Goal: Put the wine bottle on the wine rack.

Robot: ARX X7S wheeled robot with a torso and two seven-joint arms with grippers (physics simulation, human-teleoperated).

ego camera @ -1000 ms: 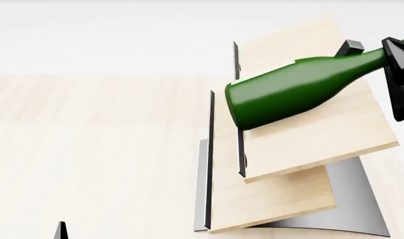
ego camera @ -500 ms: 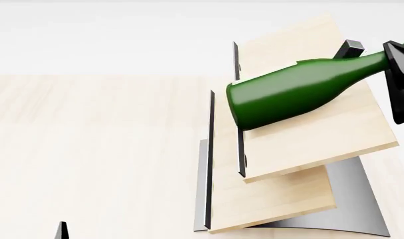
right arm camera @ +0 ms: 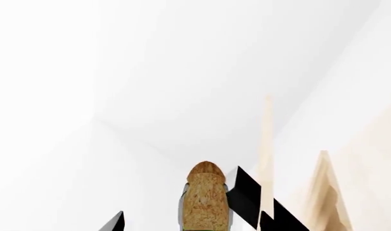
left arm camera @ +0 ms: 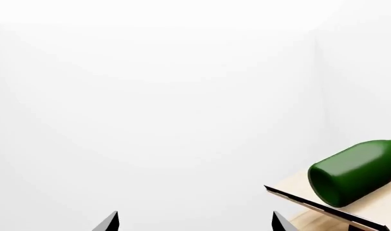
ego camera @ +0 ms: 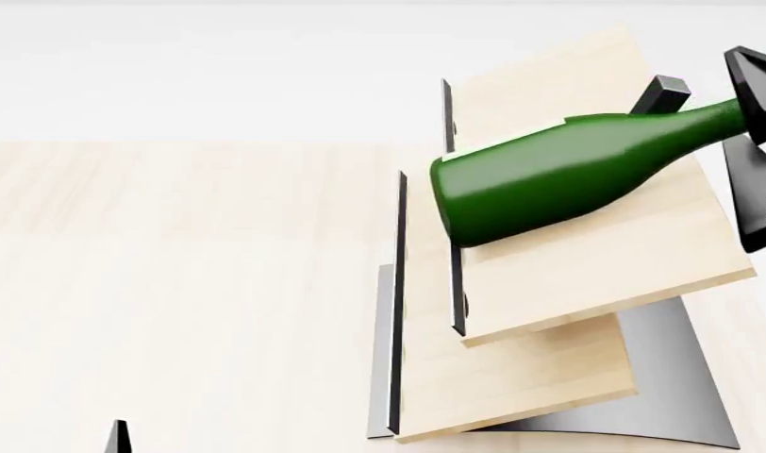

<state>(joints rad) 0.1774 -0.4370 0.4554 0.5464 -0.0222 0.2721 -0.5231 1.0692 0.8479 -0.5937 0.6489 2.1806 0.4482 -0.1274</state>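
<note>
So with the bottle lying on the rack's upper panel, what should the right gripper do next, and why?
Probably back the right gripper off the neck. The wine bottle lies on its side across the wine rack panel, and the fingers look spread clear of the cork.

Pale wooden tabletop (ego camera: 169,283), apparently against white wall (ego camera: 232,66).

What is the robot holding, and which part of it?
Probably nothing now. The wine bottle lies on the wine rack; the right gripper is at its neck end with jaws spread. The left gripper is open and empty.
</note>
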